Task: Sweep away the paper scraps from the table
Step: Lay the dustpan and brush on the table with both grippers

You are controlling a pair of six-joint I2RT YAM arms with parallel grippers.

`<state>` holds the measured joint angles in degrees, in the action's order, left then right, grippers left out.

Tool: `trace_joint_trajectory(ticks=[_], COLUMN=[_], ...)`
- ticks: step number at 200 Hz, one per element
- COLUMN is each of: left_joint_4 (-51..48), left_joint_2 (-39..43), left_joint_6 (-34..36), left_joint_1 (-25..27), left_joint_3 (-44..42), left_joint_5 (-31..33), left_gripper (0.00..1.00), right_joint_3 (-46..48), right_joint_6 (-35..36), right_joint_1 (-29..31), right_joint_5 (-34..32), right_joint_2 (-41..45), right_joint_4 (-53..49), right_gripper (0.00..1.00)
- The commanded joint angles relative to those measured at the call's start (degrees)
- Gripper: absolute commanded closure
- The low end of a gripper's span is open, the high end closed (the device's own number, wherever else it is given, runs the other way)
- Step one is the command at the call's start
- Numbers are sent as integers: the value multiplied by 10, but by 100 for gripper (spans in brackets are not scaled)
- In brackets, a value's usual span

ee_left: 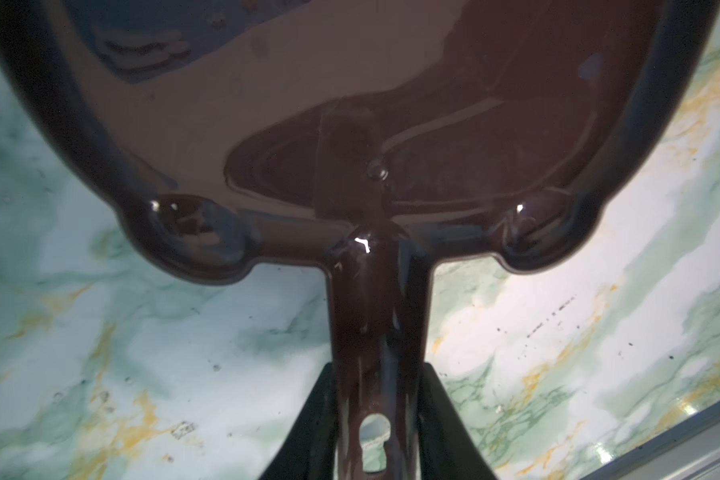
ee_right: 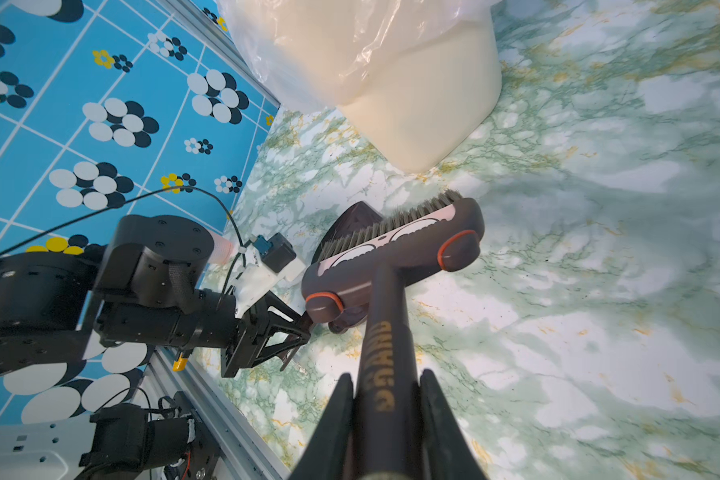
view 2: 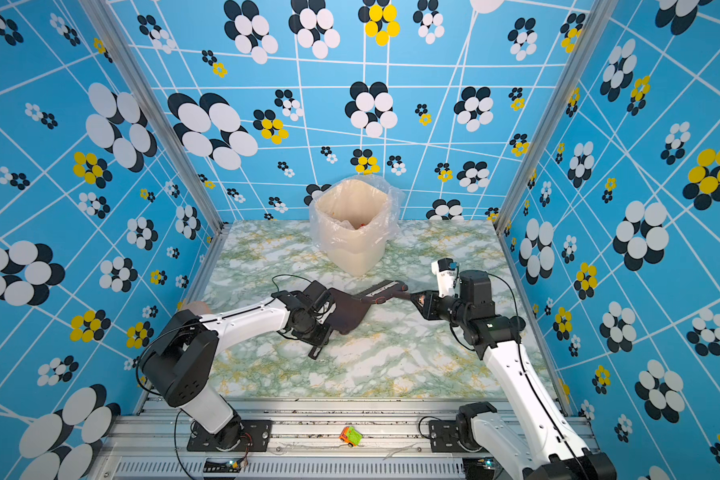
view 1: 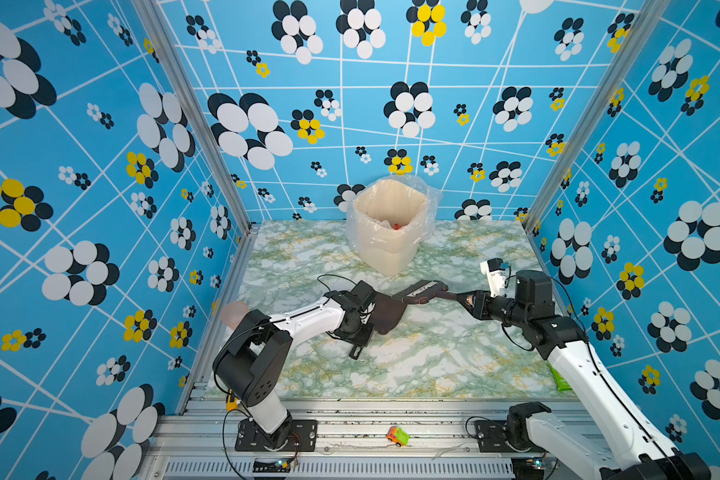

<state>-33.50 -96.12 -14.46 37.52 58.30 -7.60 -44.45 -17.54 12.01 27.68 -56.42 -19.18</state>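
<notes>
Green-veined marble covers the counter (view 1: 433, 361), and at the middle of its far edge stands a cream bin (view 1: 389, 249) lined with clear plastic. Deep inside it shows a red bit, seemingly one of the paper scraps (view 1: 396, 226). It lies beyond both claws, the left near the counter's middle and the right well to its right. The left claw (ee_left: 378, 370) is clenched on the handle of a dark brown dustpan (ee_left: 350, 104). The right claw (ee_right: 385, 374) grips the handle of a brush (ee_right: 395, 245) whose head lies across the dustpan's far end, just before the bin.
</notes>
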Motion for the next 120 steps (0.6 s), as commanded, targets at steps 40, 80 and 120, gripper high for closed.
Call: trace_joint_trajectory(ticks=[40,80,120], left_joint_4=[7,-12,-15], left_joint_2=[-28,-41,-24], left_joint_6=[3,8,-2], left_joint_1=[27,45,51], left_joint_3=[41,61,65], left_joint_5=[22,45,46], left_gripper=[66,43,1], right_joint_3=[18,29,41], right_joint_6=[22,40,63], right_joint_1=[83,87,87], right_joint_5=[-89,-116,-136], right_joint_2=[-89,-106,-105], right_joint_4=[111,110,85], right_gripper=[100,94,78])
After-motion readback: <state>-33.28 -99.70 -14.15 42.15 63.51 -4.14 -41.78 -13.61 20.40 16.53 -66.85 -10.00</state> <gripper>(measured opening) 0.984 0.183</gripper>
